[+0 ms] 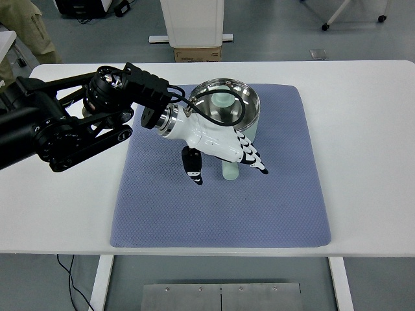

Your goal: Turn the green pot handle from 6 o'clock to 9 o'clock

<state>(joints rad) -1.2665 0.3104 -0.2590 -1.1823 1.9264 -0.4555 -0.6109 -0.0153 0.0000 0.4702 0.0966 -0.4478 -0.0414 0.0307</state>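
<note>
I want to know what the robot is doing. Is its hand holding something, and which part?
The left hand is over the green pot's handle, but it is open and not holding it.

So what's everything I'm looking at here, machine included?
pot: one, pale green with a shiny steel inside, at the back of the mat
pot handle: one, pale green, pointing toward the near edge, its tip showing below the hand
mat: one, blue-grey, in the middle of the table
table: one, white, filling most of the view
cardboard box: one, brown, on the floor behind the table
cable: one, black, hanging below the table's near left edge
person: one, khaki clothing, top left corner, only partly in view
left hand: one, white with black fingertips, over the handle; open, not gripping it
left arm: one, black, from the left edge
</note>
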